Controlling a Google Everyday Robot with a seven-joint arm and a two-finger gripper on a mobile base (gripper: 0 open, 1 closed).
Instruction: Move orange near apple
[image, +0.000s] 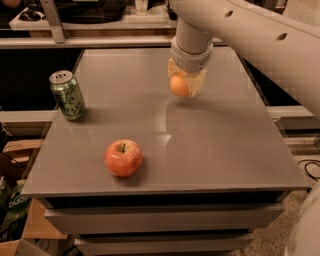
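Note:
The orange (179, 85) is held between the pale fingers of my gripper (184, 84), which is shut on it at the far middle of the grey table (225, 145). The orange hangs a little above the table top. The red-pink apple (123, 158) with a dark stem stands near the table's front left, well in front and left of the gripper. The white arm reaches in from the upper right.
A green drink can (67, 95) stands upright at the table's left edge. Shelving and dark clutter lie behind the table. Cardboard and a green package (15, 202) sit on the floor at the left.

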